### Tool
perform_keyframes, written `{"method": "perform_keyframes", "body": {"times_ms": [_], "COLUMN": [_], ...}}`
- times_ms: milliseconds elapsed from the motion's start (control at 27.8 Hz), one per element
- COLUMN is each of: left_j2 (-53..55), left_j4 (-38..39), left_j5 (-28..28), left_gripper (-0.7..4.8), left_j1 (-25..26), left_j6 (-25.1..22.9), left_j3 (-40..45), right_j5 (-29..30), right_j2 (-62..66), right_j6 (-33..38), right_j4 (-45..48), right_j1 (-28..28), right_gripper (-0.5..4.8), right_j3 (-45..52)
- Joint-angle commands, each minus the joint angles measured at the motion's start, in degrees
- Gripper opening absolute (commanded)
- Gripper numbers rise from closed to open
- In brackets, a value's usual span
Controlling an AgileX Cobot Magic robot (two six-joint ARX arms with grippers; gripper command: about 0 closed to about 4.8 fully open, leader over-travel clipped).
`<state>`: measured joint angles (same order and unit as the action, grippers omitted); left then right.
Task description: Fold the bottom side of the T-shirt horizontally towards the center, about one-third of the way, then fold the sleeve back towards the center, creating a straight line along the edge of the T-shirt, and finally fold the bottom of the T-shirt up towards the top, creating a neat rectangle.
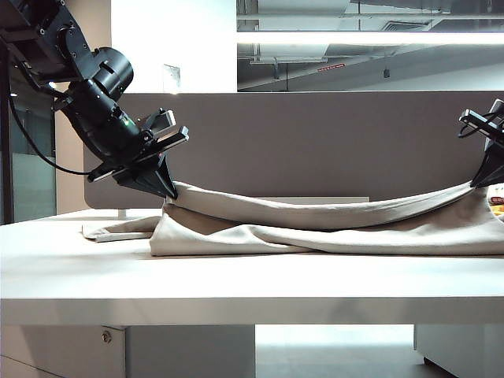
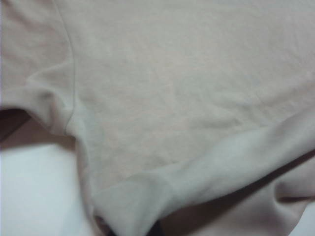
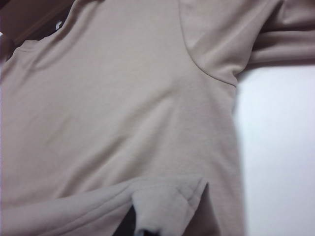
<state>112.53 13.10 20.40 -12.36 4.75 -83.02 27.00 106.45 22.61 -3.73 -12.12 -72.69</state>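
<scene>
White tabletop [image 1: 236, 276] under a beige cotton short-sleeved T-shirt [image 1: 331, 228], one long edge lifted for the first fold.

Nearest the exterior camera, the shirt's front fold rests on the table; behind it a raised edge of cloth [image 1: 315, 211] sags between two pinch points, with a grey partition [image 1: 315, 142] beyond. The left gripper [image 1: 167, 187] is clamped on fabric at the left end and the right gripper [image 1: 482, 179] at the right end; both wrist views show bunched cloth [image 2: 133, 209] [image 3: 165, 204] at the jaws. Judged best: carry both ends together at matching height, keep the span taut, and lay the edge about a third across before letting go.
</scene>
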Motion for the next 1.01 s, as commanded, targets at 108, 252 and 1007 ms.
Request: {"method": "perform_keyframes", "body": {"times_ms": [108, 252, 1007], "left_j2": [0.1, 0.1, 0.0], "left_j4": [-0.2, 0.0, 16.7], "left_j5": [-0.1, -1.3, 5.8], "left_gripper": [1.51, 3.39, 4.79], "left_j1": [0.0, 0.0, -1.3], "left_j6": [0.2, 0.2, 2.7], "left_j3": [-0.2, -0.2, -0.3], "right_j5": [0.4, 0.3, 0.0], "right_j2": [0.1, 0.1, -0.2], "right_j6": [0.4, 0.5, -4.6], "right_j4": [1.8, 1.8, -20.5], "right_j1": [0.0, 0.1, 0.3], "right_gripper": [2.95, 4.22, 2.91], "right_j3": [-0.4, -0.4, -0.3]}}
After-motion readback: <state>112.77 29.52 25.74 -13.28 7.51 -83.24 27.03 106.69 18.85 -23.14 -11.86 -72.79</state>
